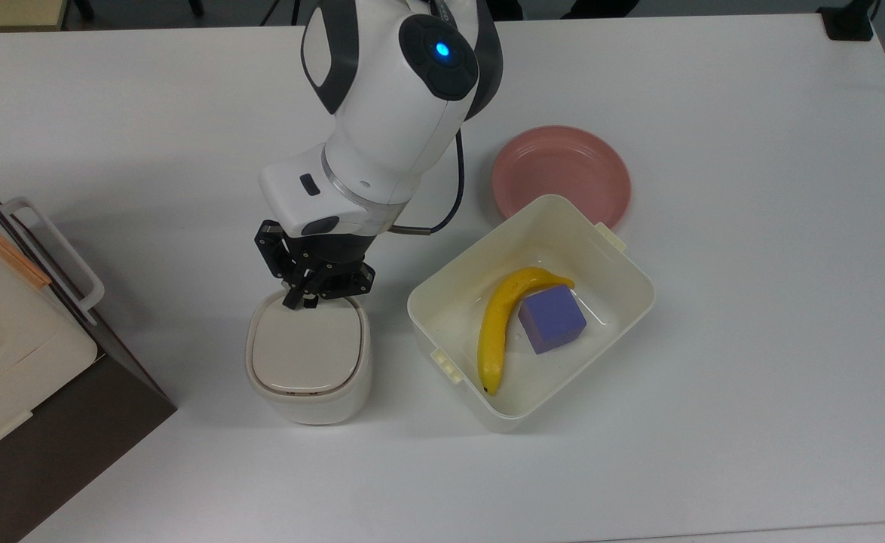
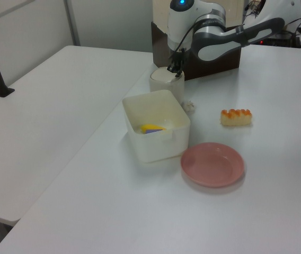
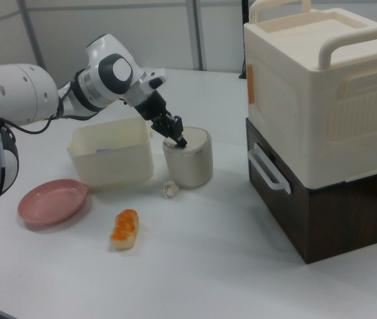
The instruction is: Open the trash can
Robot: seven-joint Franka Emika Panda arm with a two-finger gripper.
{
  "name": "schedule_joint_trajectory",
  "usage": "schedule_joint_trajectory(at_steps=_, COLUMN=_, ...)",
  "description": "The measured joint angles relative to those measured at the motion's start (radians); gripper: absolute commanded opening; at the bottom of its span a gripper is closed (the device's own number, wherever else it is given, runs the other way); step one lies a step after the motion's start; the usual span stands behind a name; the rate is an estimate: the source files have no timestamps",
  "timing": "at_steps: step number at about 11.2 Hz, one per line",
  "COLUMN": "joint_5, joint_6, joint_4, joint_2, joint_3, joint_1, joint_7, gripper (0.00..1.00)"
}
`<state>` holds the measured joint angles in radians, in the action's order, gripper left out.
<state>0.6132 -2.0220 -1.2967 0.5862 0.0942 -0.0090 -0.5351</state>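
Observation:
The trash can [image 1: 308, 360] is a small cream-white rounded-square bin with its beige lid lying flat and closed; it also appears in the left view [image 2: 167, 83] and the right view [image 3: 188, 159]. My gripper [image 1: 299, 302] points down at the lid's edge on the top view's upper side, fingers close together with nothing between them. The tips touch or nearly touch the lid rim [image 3: 179, 140]. The black push button is hidden under the fingers.
A cream tub [image 1: 614, 253] holding a banana [image 1: 497, 328] and a purple cube [image 1: 552, 318] stands just right of the bin in the top view, with a pink plate [image 1: 561, 170] behind it. A dark cabinet [image 3: 321, 212] carries a cream box. A pastry [image 3: 125, 228] lies nearby.

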Motion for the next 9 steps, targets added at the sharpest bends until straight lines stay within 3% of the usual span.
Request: schedule_joint_trajectory(at_steps=9, joint_5=-0.022, joint_6=-0.001, joint_4=0.005, joint_2=0.0, joint_3=0.019, joint_1=-0.007, joint_7=-0.005, gripper=0.0)
